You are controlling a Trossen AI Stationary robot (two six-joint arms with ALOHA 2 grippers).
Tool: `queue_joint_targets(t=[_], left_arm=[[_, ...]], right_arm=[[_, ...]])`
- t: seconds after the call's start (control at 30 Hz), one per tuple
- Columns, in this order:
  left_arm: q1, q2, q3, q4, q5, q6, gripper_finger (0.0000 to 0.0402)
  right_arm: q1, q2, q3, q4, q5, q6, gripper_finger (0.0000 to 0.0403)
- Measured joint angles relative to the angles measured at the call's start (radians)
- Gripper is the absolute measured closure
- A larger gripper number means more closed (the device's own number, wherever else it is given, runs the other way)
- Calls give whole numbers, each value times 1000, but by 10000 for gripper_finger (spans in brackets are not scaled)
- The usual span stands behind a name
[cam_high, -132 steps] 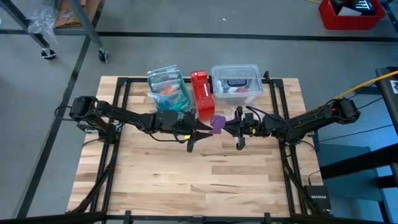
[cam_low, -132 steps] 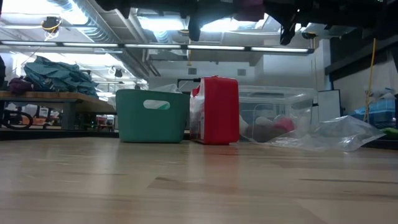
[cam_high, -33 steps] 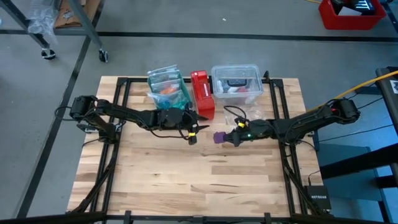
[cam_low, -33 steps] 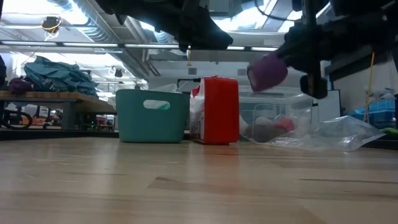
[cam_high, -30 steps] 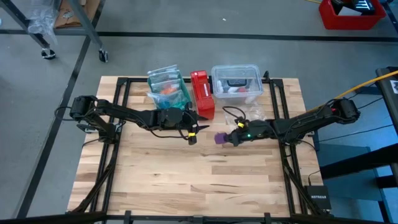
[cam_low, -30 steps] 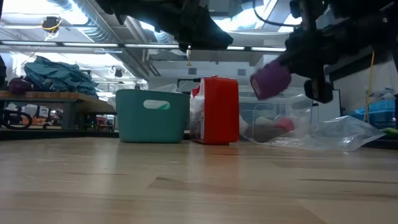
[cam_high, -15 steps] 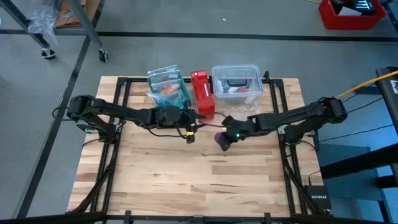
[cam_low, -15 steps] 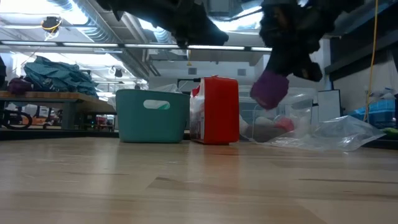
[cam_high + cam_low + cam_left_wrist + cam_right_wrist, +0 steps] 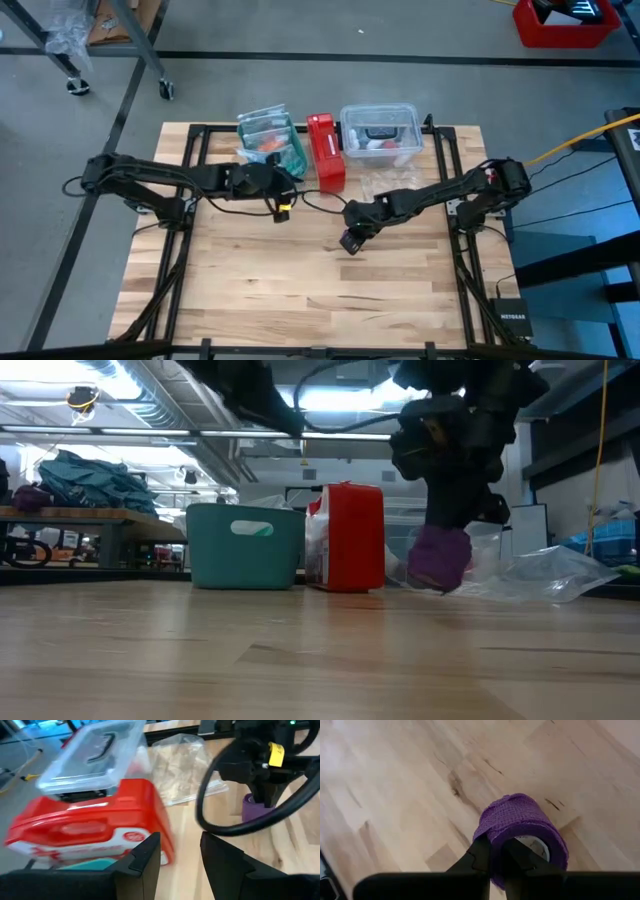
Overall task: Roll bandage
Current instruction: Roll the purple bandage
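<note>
The bandage [image 9: 520,827] is a purple coiled roll with a white core. My right gripper [image 9: 499,862] is shut on it near the middle of the table [image 9: 349,241]. In the low view the roll [image 9: 438,558] hangs below the gripper, close above the wood. In the high view the gripper hides it. My left gripper [image 9: 281,211] is open and empty. It hovers to the left of the roll, in front of the teal bin. Its wrist view also shows the roll [image 9: 254,808]. My right gripper pinches the roll's wall at its near rim [image 9: 496,851]. One finger [image 9: 522,862] is inside the hollow core and the other [image 9: 479,856] is outside. The fingers come from above, pointing down. The roll hangs below them; I cannot tell whether it touches the table.
Along the far edge stand a teal bin of bags [image 9: 268,140], the red box and a clear lidded container [image 9: 380,135]. A clear plastic bag [image 9: 385,183] lies in front of the container. The near half of the wooden table [image 9: 300,300] is bare.
My right gripper has come down toward the table and a little toward the near-left. It has tipped from level to pointing down, and the roll has gone from high in the air to just above the wood. My left gripper has drawn back toward the table's left.
</note>
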Motion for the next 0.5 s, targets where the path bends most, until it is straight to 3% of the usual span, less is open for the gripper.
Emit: queue_joint_targets(t=[0.2,0.5], left_arm=[[0,-91,0,-73,-60,5,271],[0,-174,0,-104,-66,38,271]], right_arm=[[0,14,0,7,1,-1,352],[0,14,0,47,-18,-51,292]])
